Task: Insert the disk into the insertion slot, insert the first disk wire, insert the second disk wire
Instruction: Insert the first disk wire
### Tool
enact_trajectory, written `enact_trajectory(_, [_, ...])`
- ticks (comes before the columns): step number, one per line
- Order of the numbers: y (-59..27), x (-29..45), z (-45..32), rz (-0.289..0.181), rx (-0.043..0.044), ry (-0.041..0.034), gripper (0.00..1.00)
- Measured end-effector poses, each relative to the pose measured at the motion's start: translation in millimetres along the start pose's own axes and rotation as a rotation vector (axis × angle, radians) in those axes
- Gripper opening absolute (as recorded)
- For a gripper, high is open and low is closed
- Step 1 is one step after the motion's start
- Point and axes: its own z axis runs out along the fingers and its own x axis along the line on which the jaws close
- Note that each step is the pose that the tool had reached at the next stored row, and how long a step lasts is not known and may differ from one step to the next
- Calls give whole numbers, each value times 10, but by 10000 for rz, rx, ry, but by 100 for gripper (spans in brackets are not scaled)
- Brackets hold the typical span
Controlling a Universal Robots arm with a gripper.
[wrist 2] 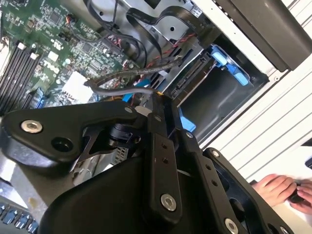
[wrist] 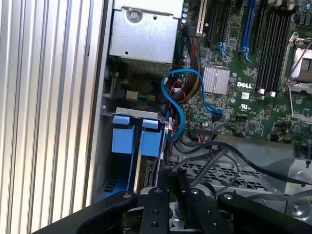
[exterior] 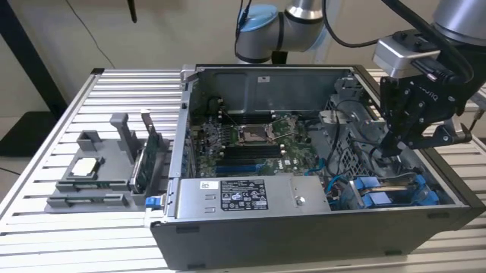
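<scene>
Exterior view, left to right: ribbed table (exterior: 45, 125); grey parts tray (exterior: 91, 173) at 9 o'clock of the open computer case (exterior: 304, 239); grey power-supply box (exterior: 243, 196) at the case's 6 o'clock; motherboard (exterior: 251, 142) at its centre; gripper (exterior: 390, 152) at 3 o'clock, tips pointing down inside the case. Disk (wrist: 151, 141): on edge in the insertion slot (wrist: 131, 113) at the case's 4 o'clock corner; a second blue caddy (wrist: 122, 139) just beside it. Fingers (wrist: 157, 204): pinched together on a dark grey wire (wrist 2: 122, 88), near the disk, in both wrist views. Person's hand (wrist 2: 282, 187): outside the case wall, second wrist view.
</scene>
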Motion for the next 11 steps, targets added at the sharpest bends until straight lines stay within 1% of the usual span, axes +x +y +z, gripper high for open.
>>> enact_trajectory(6, [-34,16,31,150,4,4,19])
enact_trajectory(11, [-34,25,60,519,13,16,19])
